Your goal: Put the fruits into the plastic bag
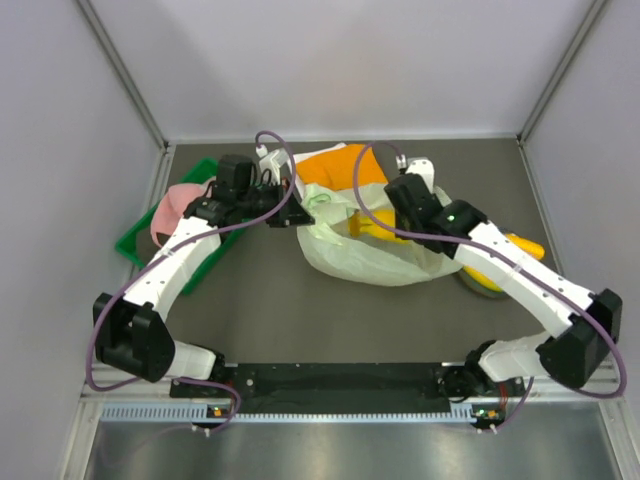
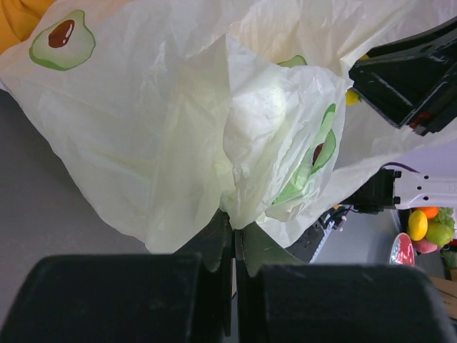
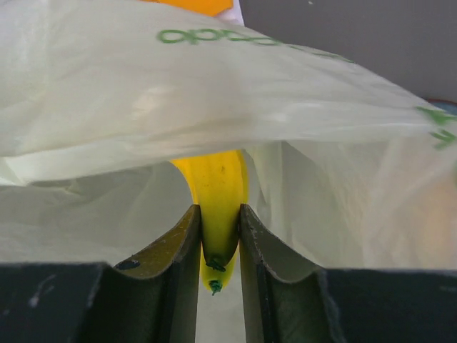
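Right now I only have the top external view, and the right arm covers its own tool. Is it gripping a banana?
Observer: Yes. The right wrist view shows the right tool shut on a banana, close to its end.
Operator: Is that banana under the plastic bag film?
Observer: Yes, a sheet of the bag drapes over it, with more film on both sides.
Operator: And the left tool?
Observer: The left wrist view shows it shut on a bunched fold of the bag's film.
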Tool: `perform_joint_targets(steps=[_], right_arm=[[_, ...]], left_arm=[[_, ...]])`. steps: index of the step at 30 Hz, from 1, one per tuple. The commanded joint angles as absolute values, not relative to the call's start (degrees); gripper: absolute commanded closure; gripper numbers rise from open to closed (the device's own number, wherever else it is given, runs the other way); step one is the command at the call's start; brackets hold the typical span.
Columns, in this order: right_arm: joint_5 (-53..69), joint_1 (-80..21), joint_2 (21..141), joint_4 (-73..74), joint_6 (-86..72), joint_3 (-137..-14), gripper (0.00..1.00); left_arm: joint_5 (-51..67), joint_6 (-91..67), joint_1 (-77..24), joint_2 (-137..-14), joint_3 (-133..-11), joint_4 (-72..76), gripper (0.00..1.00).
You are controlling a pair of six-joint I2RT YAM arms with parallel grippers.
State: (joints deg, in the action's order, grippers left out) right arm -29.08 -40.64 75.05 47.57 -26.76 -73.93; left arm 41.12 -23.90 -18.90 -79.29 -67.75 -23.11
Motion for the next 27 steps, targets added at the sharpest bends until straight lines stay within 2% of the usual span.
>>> perform_joint_targets(steps=[1, 13, 27], right_arm=[[-33.6, -44.0, 77.4, 38.1, -27.5, -74.9, 1.0], [-41.7, -44.4, 85.0, 34.9, -27.6, -71.3, 1.0], [-38.9, -44.4, 89.5, 35.3, -30.5, -69.1, 0.98]], left_arm=[[41.7, -23.1, -18.6, -78.0, -67.7, -20.8, 1.0], [41.9, -23.2, -18.6, -77.8, -67.8, -20.7, 1.0], [41.5, -22.9, -18.6, -77.6, -67.9, -21.2, 1.0]])
